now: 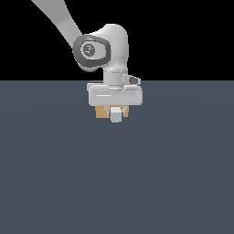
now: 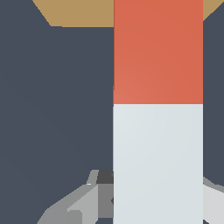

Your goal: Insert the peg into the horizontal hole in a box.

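Observation:
In the exterior view my gripper (image 1: 116,111) hangs just in front of the tan box (image 1: 100,112) and is shut on the peg (image 1: 116,115). The peg's pale end faces the camera and only a sliver of red-orange shows behind it. The peg points toward the box's face. The hole is hidden behind the peg and gripper. In the wrist view the peg (image 2: 157,109) fills the middle: its red-orange half reaches to the tan box (image 2: 78,13), and its pale half runs back to my fingers (image 2: 83,203).
A flat dark grey-blue floor (image 1: 117,183) lies all around the box. Nothing else stands on it. The arm's wrist and hand body (image 1: 115,95) hang above the box.

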`<state>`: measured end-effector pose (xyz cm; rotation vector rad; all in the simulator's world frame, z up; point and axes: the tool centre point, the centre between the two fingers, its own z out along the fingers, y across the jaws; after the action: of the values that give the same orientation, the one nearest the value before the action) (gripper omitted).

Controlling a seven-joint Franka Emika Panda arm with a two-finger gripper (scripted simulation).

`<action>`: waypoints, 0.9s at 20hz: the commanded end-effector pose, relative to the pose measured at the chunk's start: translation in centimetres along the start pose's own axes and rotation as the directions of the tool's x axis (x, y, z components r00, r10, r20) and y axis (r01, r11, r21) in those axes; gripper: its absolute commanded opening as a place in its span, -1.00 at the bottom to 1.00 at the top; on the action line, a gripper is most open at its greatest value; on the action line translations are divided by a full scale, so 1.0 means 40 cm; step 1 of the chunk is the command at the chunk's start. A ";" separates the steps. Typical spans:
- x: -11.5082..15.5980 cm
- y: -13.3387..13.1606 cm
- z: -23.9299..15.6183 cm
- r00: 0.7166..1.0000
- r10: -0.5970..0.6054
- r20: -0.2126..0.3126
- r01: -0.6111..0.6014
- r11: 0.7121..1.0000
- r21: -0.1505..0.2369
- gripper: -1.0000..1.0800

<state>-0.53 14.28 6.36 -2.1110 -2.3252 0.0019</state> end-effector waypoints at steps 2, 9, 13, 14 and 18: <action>0.000 0.001 -0.001 1.000 0.000 0.000 0.000 1.000 0.000 -1.00; 0.050 -0.002 -0.001 1.000 0.000 0.000 0.000 1.000 -0.001 -1.00; 0.125 -0.002 -0.002 1.000 0.000 0.000 0.000 1.000 -0.002 -1.00; 0.146 -0.002 -0.003 1.000 0.000 0.000 0.000 1.000 -0.002 -1.00; 0.210 -0.002 -0.004 1.000 0.000 -0.001 0.000 1.000 -0.003 -1.00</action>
<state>-1.43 21.74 6.36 -2.1086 -2.3270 0.0020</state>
